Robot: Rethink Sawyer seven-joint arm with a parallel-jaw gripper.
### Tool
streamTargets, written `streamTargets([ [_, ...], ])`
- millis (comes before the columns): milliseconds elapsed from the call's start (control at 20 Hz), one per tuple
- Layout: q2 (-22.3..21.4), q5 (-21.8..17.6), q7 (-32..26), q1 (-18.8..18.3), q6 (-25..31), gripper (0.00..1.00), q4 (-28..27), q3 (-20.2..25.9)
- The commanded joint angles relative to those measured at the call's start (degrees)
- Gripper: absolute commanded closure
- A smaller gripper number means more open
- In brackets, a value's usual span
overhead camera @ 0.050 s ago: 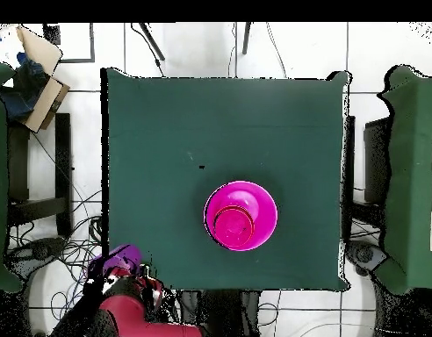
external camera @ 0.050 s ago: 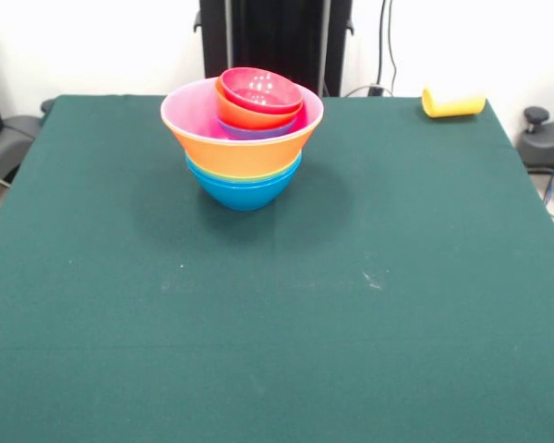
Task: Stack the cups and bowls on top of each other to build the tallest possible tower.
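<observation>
tower (external camera @ 0.050 s ago: pixel 243 138) of nested bowls upright on green worktop (external camera @ 0.050 s ago: pixel 277 305), toward far side, left of centre in front view. blue bowl (external camera @ 0.050 s ago: pixel 245 191) at base, wide orange bowl (external camera @ 0.050 s ago: pixel 245 155) above, pink bowl (external camera @ 0.050 s ago: pixel 189 111) inside it, then purple rim, orange-red bowl (external camera @ 0.050 s ago: pixel 240 115), crimson bowl (external camera @ 0.050 s ago: pixel 261 90) topmost, small ones off-centre. yellow cup (external camera @ 0.050 s ago: pixel 452 102) lying on side at far right corner, well apart from tower. overhead view: red arm (overhead camera @ 0.050 s ago: pixel 140 320) off worktop edge, holding purple object (overhead camera @ 0.050 s ago: pixel 123 257); fingers state cannot tell.

Glossy plastic bowls (external camera @ 0.050 s ago: pixel 243 138); matt cloth table (external camera @ 0.050 s ago: pixel 351 305).
</observation>
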Motion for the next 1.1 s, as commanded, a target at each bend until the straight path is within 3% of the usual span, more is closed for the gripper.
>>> streamTargets([
  [50,-2.6,-0.3,-10.6,1.7,-0.6,1.0,12.2,3.4],
  [500,-4.8,-0.1,-4.6,6.6,-4.8,1.0,18.0,1.9],
  [1100,-5.4,-1.2,1.8,11.5,-5.6,1.0,19.4,0.2],
])
